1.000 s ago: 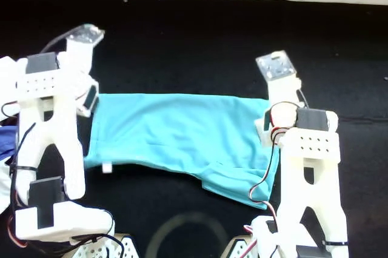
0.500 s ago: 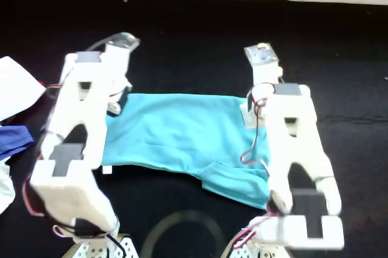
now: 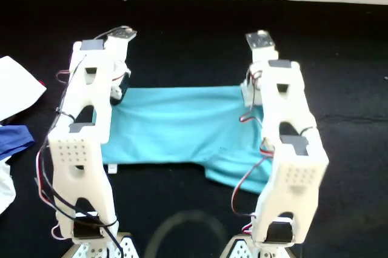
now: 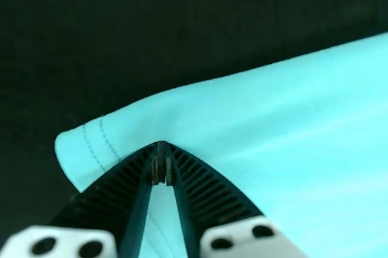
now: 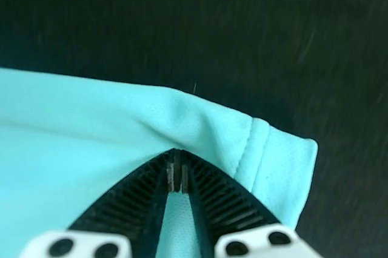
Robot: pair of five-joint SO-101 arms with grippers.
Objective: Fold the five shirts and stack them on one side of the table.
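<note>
A turquoise shirt (image 3: 176, 128) lies spread across the middle of the black table, with a lower flap sticking out at its near right (image 3: 236, 176). My left gripper (image 3: 117, 96) is at the shirt's far left corner. In the left wrist view it (image 4: 160, 170) is shut on the hemmed corner of the shirt (image 4: 273, 125). At the far right corner is my right gripper (image 3: 249, 96). The right wrist view shows it (image 5: 177, 177) shut on the shirt (image 5: 79, 143), beside the stitched hem.
A white cloth (image 3: 18, 91), a blue cloth (image 3: 15, 138) and another white piece (image 3: 5, 188) lie at the table's left edge. Bare black table (image 3: 188, 34) stretches beyond the shirt to the pale back edge, and also at the far right.
Both arms have swung inward and stretched out over the shirt. The shirt's far edge has shifted slightly away and the shirt has narrowed a little. The white cloth at left has stayed in sight.
</note>
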